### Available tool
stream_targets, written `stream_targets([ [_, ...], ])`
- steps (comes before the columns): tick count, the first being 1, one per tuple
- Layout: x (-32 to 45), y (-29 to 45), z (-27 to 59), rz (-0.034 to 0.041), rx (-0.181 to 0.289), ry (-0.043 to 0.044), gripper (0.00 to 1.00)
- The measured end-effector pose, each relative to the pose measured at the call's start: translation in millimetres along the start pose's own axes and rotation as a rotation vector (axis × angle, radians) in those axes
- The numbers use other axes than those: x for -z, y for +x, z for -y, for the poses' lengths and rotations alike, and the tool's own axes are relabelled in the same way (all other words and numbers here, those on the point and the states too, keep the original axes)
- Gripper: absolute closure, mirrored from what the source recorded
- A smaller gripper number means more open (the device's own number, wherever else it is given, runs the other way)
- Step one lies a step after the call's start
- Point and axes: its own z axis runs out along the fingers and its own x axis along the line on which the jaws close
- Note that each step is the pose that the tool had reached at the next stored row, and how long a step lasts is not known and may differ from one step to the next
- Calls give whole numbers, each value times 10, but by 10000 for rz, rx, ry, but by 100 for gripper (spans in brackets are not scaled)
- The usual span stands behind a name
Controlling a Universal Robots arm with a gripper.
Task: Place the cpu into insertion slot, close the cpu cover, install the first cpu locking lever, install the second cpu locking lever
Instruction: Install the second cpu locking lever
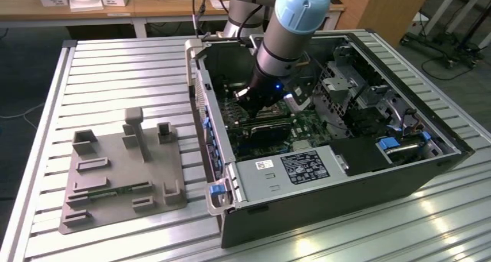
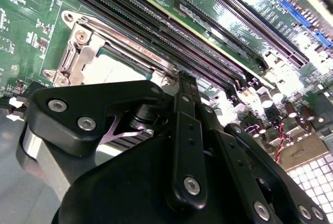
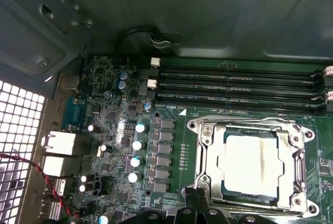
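Inside the open computer case (image 1: pixel 429 176), I have the gripper (image 3: pixel 195 206) down at the edge of the insertion slot (image 3: pixel 205 146); its fingers (image 2: pixel 186 96) look drawn together on nothing. One cpu (image 3: pixel 252 164) already sits in the socket, and one cpu cover (image 3: pixel 289 141) lies closed around it, so I judge the work stands at the locking levers. Seating a lever calls for a firm, well-aimed press beside the frame. I count one socket, one chip, one cover and four long memory slots (image 3: pixel 234 83) just beside; the levers I cannot pick out clearly.
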Motion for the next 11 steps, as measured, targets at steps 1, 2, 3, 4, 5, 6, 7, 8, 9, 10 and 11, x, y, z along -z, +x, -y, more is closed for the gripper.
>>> stream_targets([
  [1, -2, 0, -1, 1, 2, 0, 90],
  [2, -3, 0, -2, 1, 4, 1, 90],
  [3, -4, -1, -3, 1, 6, 2, 90],
  [4, -6, -1, -3, 1, 9, 3, 90],
  [5, -9, -1, -3, 2, 11, 3, 90],
  [6, -12, -1, -3, 5, 15, 1, 90],
  [7, -14, 0, -3, 5, 17, 3, 90],
  [8, -14, 0, -3, 4, 19, 5, 90],
  [9, -15, 1, -3, 5, 22, 5, 90],
  [10, -17, 3, -3, 6, 25, 3, 90],
  [11, -19, 4, -3, 8, 28, 1, 90],
])
